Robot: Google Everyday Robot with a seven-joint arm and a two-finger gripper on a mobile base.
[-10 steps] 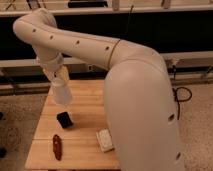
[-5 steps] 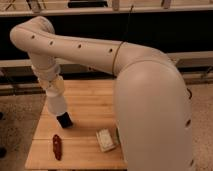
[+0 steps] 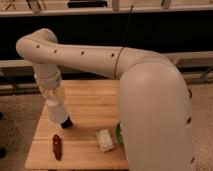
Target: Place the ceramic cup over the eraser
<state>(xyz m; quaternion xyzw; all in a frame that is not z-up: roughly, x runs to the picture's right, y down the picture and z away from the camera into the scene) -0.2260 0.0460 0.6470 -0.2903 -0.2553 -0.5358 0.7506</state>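
Ceramic cup (image 3: 58, 113), plain white and tapered, seemingly at the gripper (image 3: 55, 103) over the black eraser (image 3: 67, 123); grip unreadable.

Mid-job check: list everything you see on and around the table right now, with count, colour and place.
Table: one, light wood, centre of view.
Ceramic cup: one, white, at the end of the arm over the table's left part, tilted.
Eraser: one, black, a dark corner showing at the cup's lower edge; most of it hidden.
Long object: one, dark red, near the front left corner of the table.
Sponge-like block: one, whitish, front centre of the table.
Green item: one, mostly hidden behind the arm, right of the block.
Arm: one, off-white, reaching from the right across to the left.
Gripper: one, just above the cup, at the cup's top.
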